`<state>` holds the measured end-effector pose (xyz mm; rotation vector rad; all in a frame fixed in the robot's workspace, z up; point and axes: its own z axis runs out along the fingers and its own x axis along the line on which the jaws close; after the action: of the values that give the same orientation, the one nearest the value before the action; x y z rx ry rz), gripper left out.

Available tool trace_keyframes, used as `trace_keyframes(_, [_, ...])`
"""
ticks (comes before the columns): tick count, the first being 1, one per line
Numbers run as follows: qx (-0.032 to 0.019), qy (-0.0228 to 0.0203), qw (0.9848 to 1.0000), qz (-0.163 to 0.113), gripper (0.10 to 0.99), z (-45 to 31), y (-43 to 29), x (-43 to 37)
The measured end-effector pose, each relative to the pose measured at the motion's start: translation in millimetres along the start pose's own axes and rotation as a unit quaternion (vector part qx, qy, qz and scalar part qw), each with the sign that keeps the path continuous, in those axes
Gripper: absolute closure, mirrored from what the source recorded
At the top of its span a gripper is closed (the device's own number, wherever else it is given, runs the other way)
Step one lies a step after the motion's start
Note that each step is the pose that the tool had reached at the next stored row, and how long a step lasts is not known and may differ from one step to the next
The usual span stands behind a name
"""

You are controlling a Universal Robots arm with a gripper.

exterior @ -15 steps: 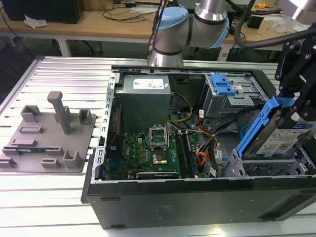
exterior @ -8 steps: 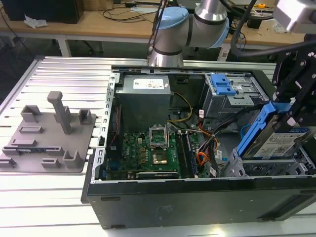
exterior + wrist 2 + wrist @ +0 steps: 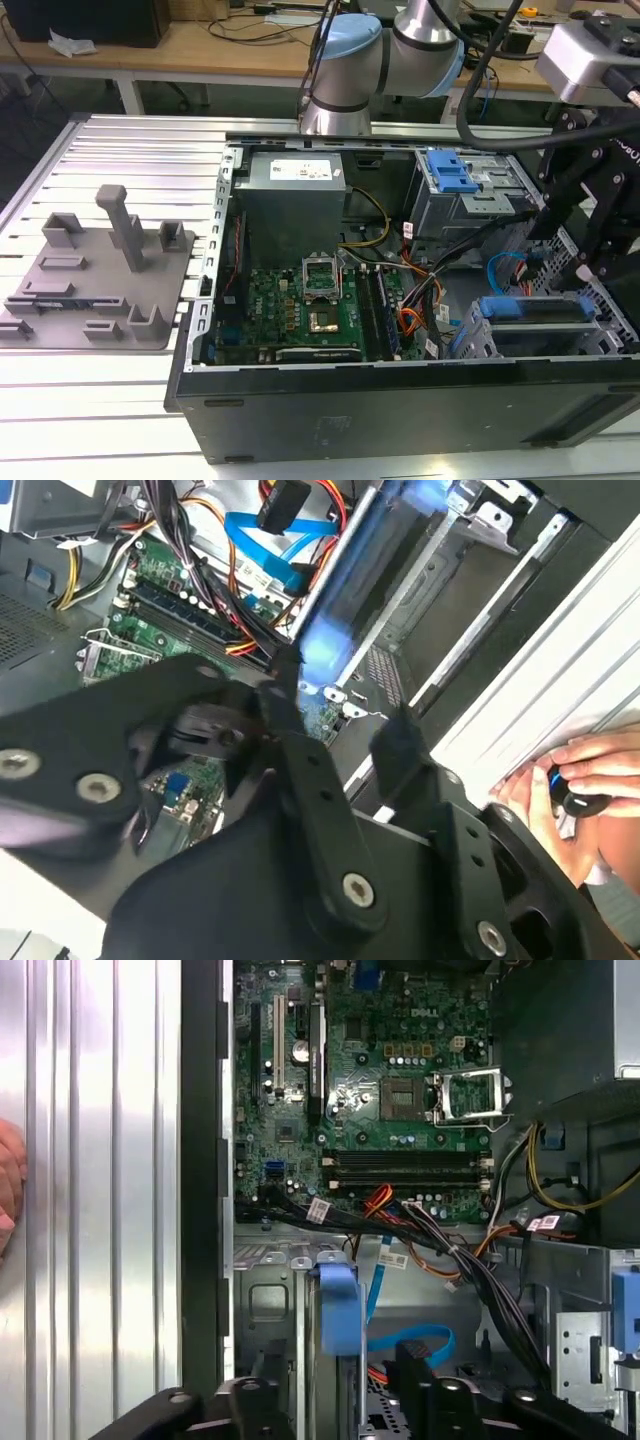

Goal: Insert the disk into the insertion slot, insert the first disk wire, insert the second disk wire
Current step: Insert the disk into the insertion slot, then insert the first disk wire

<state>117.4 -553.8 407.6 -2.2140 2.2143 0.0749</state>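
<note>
Hovers open, seemingly empty tool (image 3: 340, 1385) just above rigid, likely weighty disk (image 3: 338, 1310) in insertion slot (image 3: 262, 1300); best gripped along its blue edges.

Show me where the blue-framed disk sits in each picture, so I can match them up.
Exterior view: the disk sits in the grey insertion slot, at the exterior view's right.
First wrist view: the disk's blue frame stands beside the light-blue flat cable.
Second wrist view: the disk is the blurred blue bar.
Shared landmark: the green motherboard.
</note>
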Motion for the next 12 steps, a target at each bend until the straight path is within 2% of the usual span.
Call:
trace_keyframes(1, [0.0, 0.0, 1.0, 0.0, 0.471, 0.2, 0.0, 0.0])
trace_keyframes(2, [0.0, 0.0001, 1.0, 0.0, 0.471, 0.1, 0.0, 0.0])
trace_keyframes(3, [0.0, 0.0001, 1.0, 0.0, 0.404, 0.2, 0.0, 0.0])
trace_keyframes(12, [-0.0001, 0.0, 1.0, -0.001, 0.404, 0.3, 0.0, 0.0])
